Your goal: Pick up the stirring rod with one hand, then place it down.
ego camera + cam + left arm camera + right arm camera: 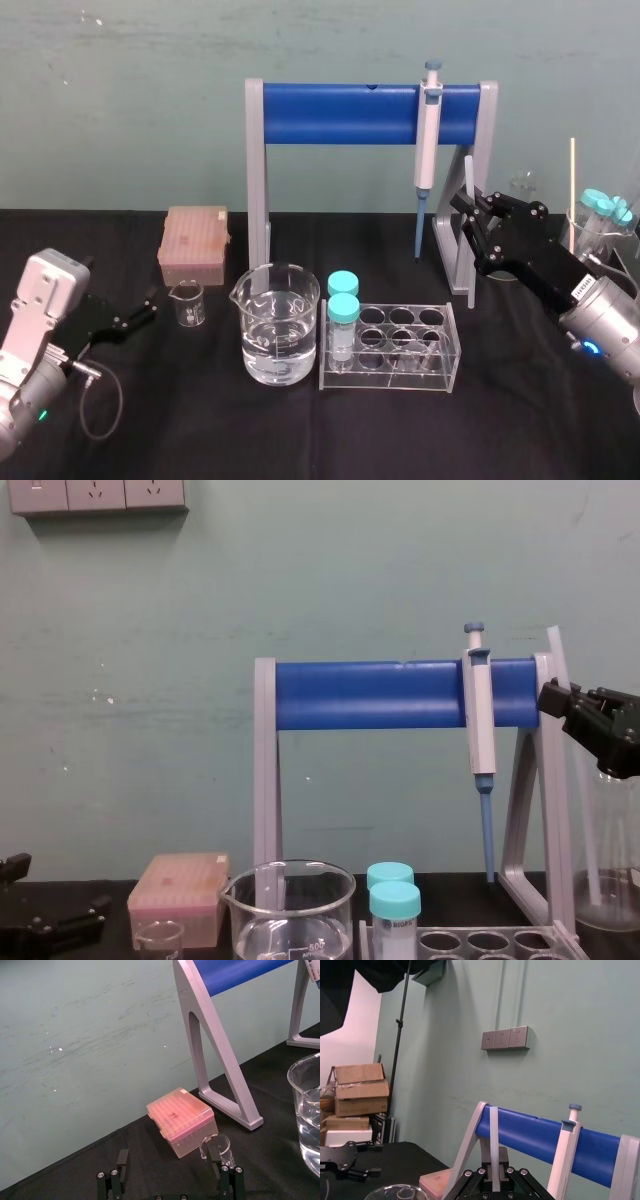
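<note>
Currently, on our far left, the left claw sits low over the table, its fingers spread wide with nothing between them, near a small beaker and a pink box. Next come the big beaker of water and the tube rack. From the blue stand hangs a pipette. Just right of it, the right claw is closed on the rod, holding it upright off the table, close beside the stand's right leg. We judge a sideways swing the main danger: the glass could knock the leg or the pipette, then slip or snap. Set down near the rack or the glass jar at far right, it may strike them, or roll away.
</note>
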Robot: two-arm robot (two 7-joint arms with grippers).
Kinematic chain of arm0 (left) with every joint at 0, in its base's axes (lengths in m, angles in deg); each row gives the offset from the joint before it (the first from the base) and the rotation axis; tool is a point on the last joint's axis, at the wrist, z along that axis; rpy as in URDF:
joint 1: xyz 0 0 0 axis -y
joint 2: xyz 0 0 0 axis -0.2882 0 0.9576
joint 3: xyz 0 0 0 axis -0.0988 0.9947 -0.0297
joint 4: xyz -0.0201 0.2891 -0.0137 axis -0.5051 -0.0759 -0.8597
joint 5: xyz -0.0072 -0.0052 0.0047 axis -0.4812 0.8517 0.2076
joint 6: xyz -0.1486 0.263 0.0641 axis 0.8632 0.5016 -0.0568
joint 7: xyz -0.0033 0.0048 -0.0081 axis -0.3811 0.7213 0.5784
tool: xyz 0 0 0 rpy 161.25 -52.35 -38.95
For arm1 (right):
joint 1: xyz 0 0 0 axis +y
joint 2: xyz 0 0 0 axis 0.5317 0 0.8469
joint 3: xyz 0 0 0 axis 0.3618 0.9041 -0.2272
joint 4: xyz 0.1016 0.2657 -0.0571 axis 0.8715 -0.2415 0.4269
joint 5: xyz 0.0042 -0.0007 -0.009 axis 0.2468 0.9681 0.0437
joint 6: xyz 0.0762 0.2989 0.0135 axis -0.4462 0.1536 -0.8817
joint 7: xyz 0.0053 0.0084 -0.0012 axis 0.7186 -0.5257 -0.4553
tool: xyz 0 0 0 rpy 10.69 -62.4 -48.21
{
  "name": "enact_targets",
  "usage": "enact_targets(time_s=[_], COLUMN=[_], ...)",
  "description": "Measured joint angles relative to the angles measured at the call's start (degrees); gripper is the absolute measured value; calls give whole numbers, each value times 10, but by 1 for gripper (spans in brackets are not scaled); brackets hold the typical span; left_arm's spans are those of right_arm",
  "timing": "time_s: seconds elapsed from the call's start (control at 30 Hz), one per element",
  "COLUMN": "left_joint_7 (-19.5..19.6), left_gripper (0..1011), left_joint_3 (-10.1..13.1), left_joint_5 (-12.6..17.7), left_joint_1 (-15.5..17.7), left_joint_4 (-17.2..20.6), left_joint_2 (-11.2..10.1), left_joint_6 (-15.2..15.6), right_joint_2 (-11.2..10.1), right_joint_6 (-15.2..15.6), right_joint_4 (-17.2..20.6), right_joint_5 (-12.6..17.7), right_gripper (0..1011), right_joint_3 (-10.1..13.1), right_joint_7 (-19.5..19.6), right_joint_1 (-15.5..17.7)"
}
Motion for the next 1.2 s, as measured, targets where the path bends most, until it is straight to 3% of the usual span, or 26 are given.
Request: enact_targets(time_s=[1.2], left_joint_7=[0], left_gripper=[1000], left_joint_3=[0], left_joint_5=[0], left_joint_1=[0], left_joint_4=[0], left_joint_2=[0], left_joint_6=[0], right_joint_2=[0], right_joint_6=[0], right_joint_4=[0], right_joint_5=[0], right_gripper=[72], right_joint_3=[0], right_joint_7=[-1], right_joint_1=[0])
